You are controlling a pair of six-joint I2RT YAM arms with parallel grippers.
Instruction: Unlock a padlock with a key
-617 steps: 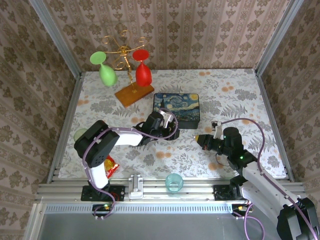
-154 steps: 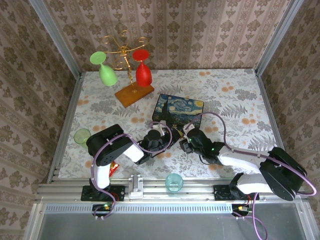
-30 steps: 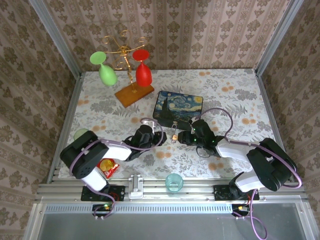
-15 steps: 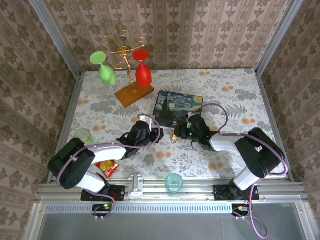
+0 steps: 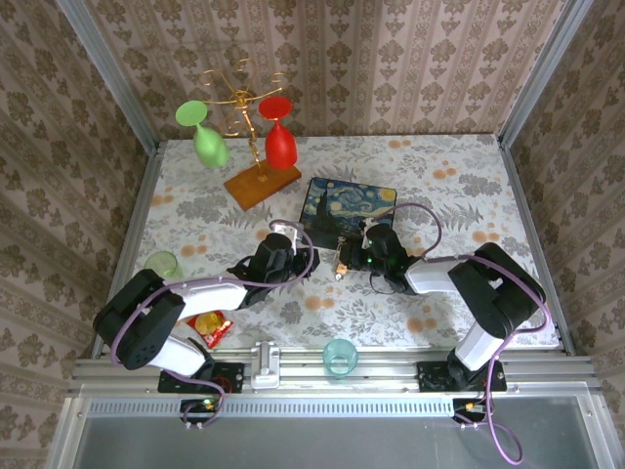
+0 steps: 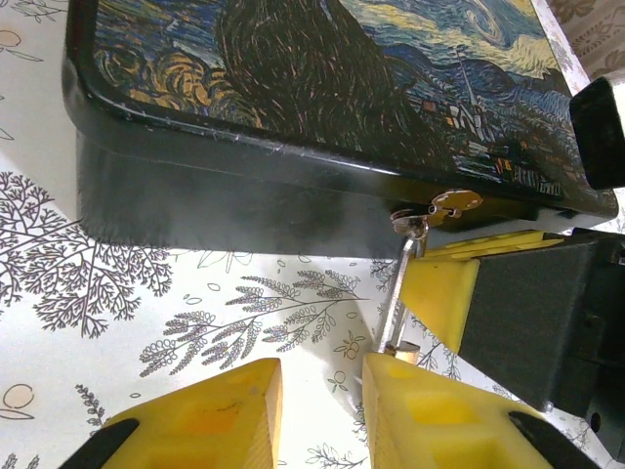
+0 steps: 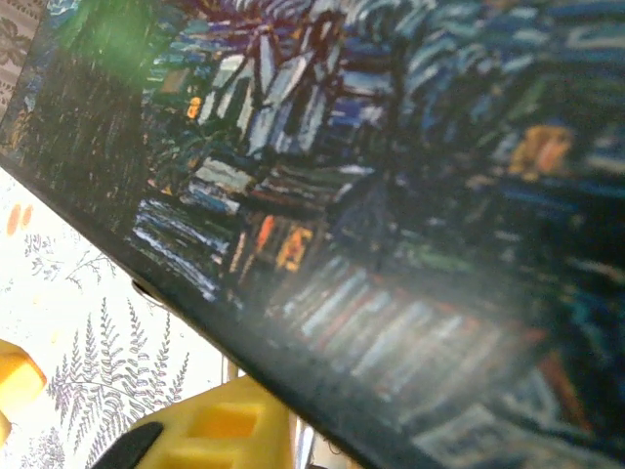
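The tiny brass padlock hangs by its thin silvery shackle from the clasp on the front of the painted box. In the top view the padlock sits between the two grippers. My left gripper is just below it, open, with bare table in its gap; the padlock's body rests at the tip of its right finger. One yellow finger of my right gripper stands right beside the shackle; its other finger is hidden. The key is out of view.
The box lid looms close over one yellow right finger. A wooden rack with a green and a red glass stands at the back left. A green cup, a gold disc in red wrapper and a teal cup lie near the front.
The right gripper has crept up toward the box front; the left has moved off to the left. The right arm has swung in closer beside the padlock. The padlock still hangs from the clasp.
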